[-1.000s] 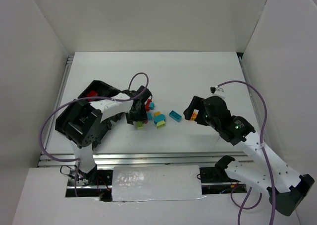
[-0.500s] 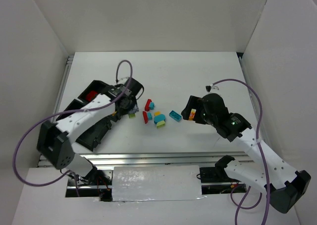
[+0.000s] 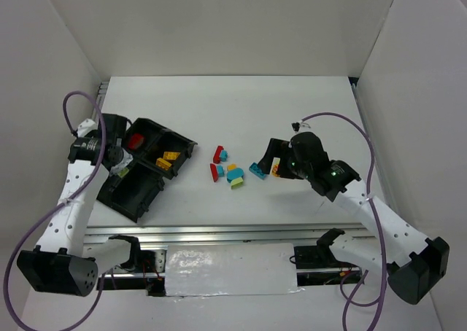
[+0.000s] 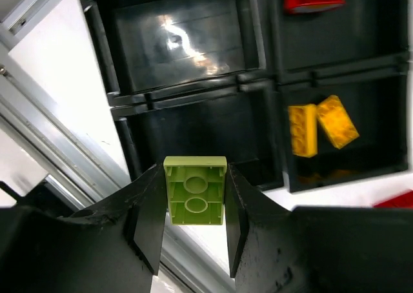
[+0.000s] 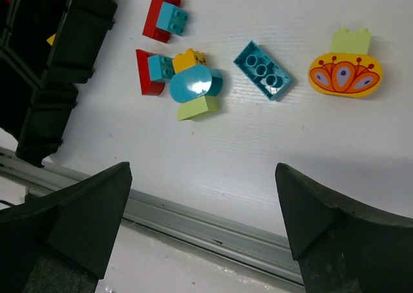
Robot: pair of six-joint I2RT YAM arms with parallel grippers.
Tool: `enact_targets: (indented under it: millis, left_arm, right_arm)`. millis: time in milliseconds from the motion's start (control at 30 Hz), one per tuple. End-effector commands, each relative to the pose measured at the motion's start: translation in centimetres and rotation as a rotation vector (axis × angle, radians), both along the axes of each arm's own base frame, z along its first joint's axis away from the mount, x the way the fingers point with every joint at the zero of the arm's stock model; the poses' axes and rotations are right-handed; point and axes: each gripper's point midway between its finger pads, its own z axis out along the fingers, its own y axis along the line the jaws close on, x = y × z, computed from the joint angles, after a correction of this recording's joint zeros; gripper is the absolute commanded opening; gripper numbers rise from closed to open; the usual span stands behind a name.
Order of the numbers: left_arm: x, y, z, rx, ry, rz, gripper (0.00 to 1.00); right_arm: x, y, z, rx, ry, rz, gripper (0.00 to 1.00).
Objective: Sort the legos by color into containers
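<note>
Lime brick [image 4: 195,199] pinched in left claw [image 4: 194,177], clear only in wrist view; right claw [image 5: 201,177] spread wide, empty

The tray [image 4: 193,93] is seen to be glossy black plastic. The green brick [image 4: 195,190] is moulded in smooth, faintly shiny plastic. The table [image 5: 258,151] is faced with a white, smooth sheet and edged by a matt metal rail [image 5: 193,219].

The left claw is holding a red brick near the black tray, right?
Not red. The brick pinched in the left claw is lime green, and it is held near the black tray. The left wrist view shows it clearly.
</note>
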Motion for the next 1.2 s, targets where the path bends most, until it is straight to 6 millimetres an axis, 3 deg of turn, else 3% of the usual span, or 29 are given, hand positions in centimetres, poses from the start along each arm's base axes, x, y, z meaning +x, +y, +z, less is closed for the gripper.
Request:
enact_targets:
  millis: [0, 200, 300, 333, 400, 433, 500, 767, 867, 933, 967, 1067, 1167]
  left_arm:
    - [-0.5, 0.5, -1.9, -0.020, 0.012, -0.012, 0.11]
    - [0.2, -0.5, -5.5, -0.070, 0.057, -0.058, 0.22]
    - [0.2, -0.6, -6.6, -0.071, 0.086, -0.059, 0.43]
    - [0.2, -0.5, -6.9, -0.064, 0.093, -0.054, 0.61]
    - [0.4, -0.3, -6.8, -0.055, 0.095, -0.048, 0.75]
    - [0.4, -0.3, -6.7, -0.053, 0.099, -0.049, 0.88]
    - [0.9, -0.4, -5.8, -0.054, 0.078, -0.061, 0.99]
    - [2.8, -3.5, -2.0, 0.006, 0.029, -0.187, 0.99]
    - [4.3, -8.4, -1.2, -0.010, -0.028, -0.355, 0.98]
    - [4.5, -13.2, -1.4, -0.032, -0.046, -0.546, 0.97]
    - [4.3, -16.1, -2.2, -0.069, -0.026, -0.644, 0.97]
    - [4.4, -21.4, -4.2, -0.140, -0.024, -0.809, 0.95]
    - [3.4, -24.2, -6.4, -0.165, 0.052, -0.809, 0.94]
  right_arm:
    - [1.4, 1.5, 1.7, 0.053, -0.055, 0.038, 1.00]
    - [1.7, 2.7, 1.2, 0.070, -0.024, 0.072, 0.99]
    - [1.8, 2.8, 1.3, 0.072, -0.023, 0.076, 0.99]
    - [1.7, 2.8, 1.3, 0.073, -0.024, 0.076, 1.00]
    - [1.8, 2.7, 1.5, 0.074, -0.029, 0.074, 1.00]
    - [1.7, 2.8, 1.6, 0.077, -0.032, 0.075, 1.00]
    - [1.7, 2.6, 1.7, 0.074, -0.034, 0.066, 1.00]
    - [1.8, 2.6, 1.3, 0.097, -0.008, 0.042, 0.99]
    - [1.9, 1.7, 0.4, 0.067, 0.023, -0.010, 1.00]
    - [2.4, 0.6, 0.0, 0.039, 0.031, -0.086, 1.00]
    - [2.2, 0.0, 0.0, 0.025, 0.037, -0.112, 1.00]
    - [2.3, -1.8, 1.0, 0.016, -0.003, -0.195, 1.00]
    - [2.1, -3.4, 2.3, 0.012, -0.055, -0.253, 1.00]
